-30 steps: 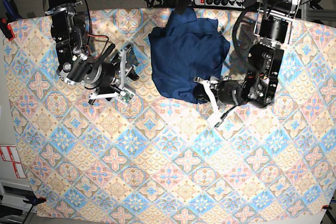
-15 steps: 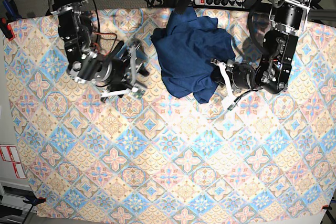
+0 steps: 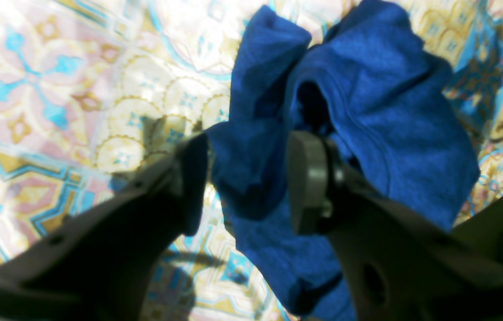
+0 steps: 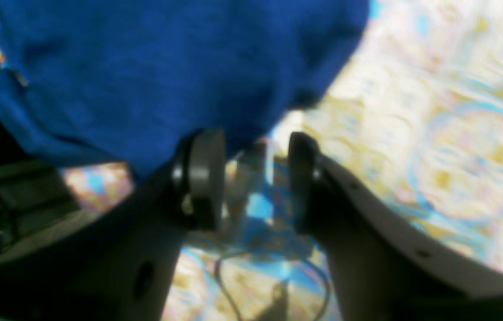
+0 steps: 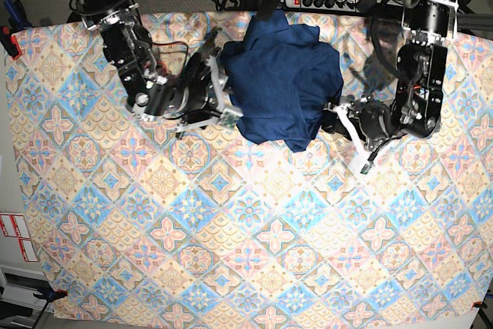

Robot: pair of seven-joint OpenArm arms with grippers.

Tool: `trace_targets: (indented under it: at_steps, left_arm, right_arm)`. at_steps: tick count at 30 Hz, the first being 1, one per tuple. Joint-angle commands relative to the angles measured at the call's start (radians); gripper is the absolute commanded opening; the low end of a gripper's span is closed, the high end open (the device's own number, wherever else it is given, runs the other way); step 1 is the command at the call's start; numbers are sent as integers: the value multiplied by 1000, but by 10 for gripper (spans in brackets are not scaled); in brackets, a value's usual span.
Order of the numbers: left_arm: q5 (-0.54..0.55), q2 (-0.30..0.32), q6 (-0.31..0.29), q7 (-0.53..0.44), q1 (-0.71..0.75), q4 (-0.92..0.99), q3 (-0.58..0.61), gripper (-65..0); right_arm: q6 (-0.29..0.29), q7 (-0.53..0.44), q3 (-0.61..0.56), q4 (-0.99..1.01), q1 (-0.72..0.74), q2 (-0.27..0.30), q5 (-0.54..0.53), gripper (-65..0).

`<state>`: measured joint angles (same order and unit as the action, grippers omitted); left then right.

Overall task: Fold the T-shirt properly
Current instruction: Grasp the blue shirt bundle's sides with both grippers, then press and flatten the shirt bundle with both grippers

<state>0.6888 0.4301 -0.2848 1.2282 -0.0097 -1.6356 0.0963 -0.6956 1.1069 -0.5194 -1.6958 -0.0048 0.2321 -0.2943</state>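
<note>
The T-shirt (image 5: 281, 82) is still a crumpled heap at the far middle of the surface (image 5: 231, 252), so no fold is made. My left end effector (image 3: 245, 183) has just let go of its hem and stands parted around it, while my right end effector (image 5: 223, 98), spread and empty, has swung in against the shirt's other edge.

T-shirt: bunched, unfolded

The dark navy-blue T-shirt (image 5: 281, 82) lies crumpled in an irregular heap near the far edge of the desk, at its middle. The soft plain fabric forms deep loose folds (image 3: 345, 116), with one rounded edge hanging forward (image 4: 153, 80).
</note>
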Motion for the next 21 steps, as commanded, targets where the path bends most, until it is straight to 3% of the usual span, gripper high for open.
trace_targets:
  at_steps: [1,6,9,12,18,21]
  left_arm:
    - [9,8,-1,-35,3,-27,-17,-357]
    - [42,-27,-6,-57,87,-134,-51,-370]
    - [104,-41,-6,-61,104,-165,-23,-415]
    - [110,-83,-6,-55,104,-163,30,-460]
    - [-17,-101,-6,-54,104,-157,211,-470]
    - [-102,-99,-6,-52,103,-136,323,-474]
  right_arm:
    - [-3,-15,-11,-14,13,-9,-13,-422]
    - [-3,-15,-80,-13,64,-26,-13,-479]
    - [-3,-15,-107,-8,108,-49,-13,-543]
    - [-3,-26,-100,61,148,-56,-12,-564]
    - [-3,-61,-115,265,191,-104,-12,-565]
    - [-3,-61,-178,294,187,-98,-12,-567]
